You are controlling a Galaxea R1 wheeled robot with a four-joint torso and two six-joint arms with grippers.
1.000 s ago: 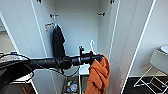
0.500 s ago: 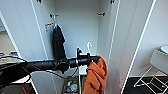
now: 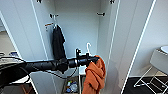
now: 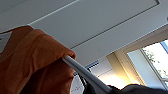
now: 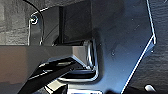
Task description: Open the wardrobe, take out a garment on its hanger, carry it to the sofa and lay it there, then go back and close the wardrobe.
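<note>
The white wardrobe [image 3: 77,27] stands open in front of me, both doors swung wide. My left arm reaches in from the left, and my left gripper [image 3: 93,59] is shut on the white hanger [image 3: 88,47], whose hook rises free above it. The orange garment [image 3: 95,75] droops from the hanger, just in front of the wardrobe's opening. Up close in the left wrist view, the orange garment [image 4: 32,62] covers the white hanger [image 4: 82,73] bar, which runs into the dark left gripper [image 4: 110,88]. The right wrist view holds dark parts of my own arm.
A black garment [image 3: 58,42] hangs on its own hanger inside the wardrobe at the left. A box of small items [image 3: 71,86] sits on the wardrobe floor. The open right door [image 3: 132,45] is near my right. A white-framed chair [image 3: 158,65] stands at the far right.
</note>
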